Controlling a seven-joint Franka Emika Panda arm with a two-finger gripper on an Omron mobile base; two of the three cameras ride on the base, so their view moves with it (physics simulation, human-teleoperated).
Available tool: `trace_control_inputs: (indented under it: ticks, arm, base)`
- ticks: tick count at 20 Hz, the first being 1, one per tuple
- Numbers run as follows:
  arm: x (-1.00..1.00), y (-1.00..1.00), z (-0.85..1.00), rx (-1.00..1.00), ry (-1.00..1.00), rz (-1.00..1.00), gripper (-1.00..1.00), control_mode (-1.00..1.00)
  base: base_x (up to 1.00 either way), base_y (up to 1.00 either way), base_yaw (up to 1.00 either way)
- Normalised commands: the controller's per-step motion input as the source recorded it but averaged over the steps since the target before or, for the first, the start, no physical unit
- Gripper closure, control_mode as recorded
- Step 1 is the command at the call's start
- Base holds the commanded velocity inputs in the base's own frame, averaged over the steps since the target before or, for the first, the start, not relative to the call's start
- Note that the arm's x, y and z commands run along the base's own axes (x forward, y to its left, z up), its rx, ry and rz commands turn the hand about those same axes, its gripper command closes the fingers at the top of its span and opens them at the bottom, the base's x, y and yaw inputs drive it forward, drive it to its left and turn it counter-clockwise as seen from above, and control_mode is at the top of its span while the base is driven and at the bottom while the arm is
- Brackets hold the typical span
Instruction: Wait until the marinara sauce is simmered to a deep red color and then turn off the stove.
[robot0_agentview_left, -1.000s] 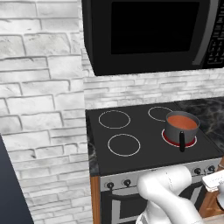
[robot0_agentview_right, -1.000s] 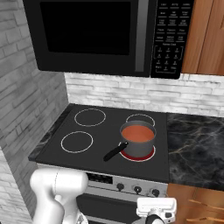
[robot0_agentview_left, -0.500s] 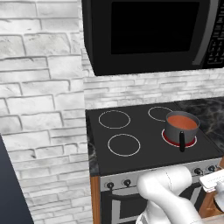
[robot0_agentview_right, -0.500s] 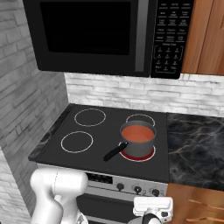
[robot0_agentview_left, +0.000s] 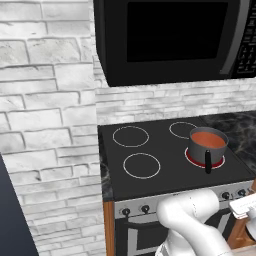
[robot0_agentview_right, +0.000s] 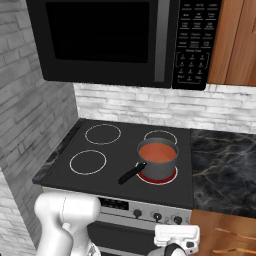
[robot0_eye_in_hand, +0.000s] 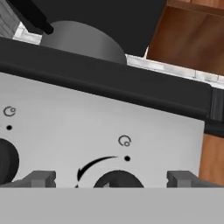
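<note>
While the gripper (robot0_eye_in_hand: 111, 179) gapes wide before a stove (robot0_agentview_right: 115, 165) knob (robot0_eye_in_hand: 117, 179), clear panel surrounds it

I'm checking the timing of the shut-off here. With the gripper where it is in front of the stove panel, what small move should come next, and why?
Probably hold, then ease straight forward. The marinara sauce looks orange-red, not clearly deep red, over the glowing burner. The gripper is open, with a black knob centred between its fingertips on the stove panel, so a short advance should put the fingers around it.

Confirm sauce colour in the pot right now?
The marinara sauce is orange-red, not yet deep red; it shows best in the right base view.
</note>
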Motion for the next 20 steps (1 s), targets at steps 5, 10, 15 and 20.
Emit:
trace_control_inputs:
  ticks: [5,10,15,20]
  arm:
    - [0.00,-0.13,-0.11,0.00,0.00,0.00,-1.00,-1.00]
    - [0.00,0.00,-0.17,0.00,0.00,0.00,-1.00,-1.00]
    - [0.00,0.00,-0.01,0.00,0.00,0.00,-1.00,-1.00]
    - [0.00,0.00,0.01,0.00,0.00,0.00,-1.00,-1.00]
  base:
    - [0.00,0.00,0.00]
    - [0.00,0.00,0.00]
    - [0.00,0.00,0.00]
    - [0.00,0.00,0.00]
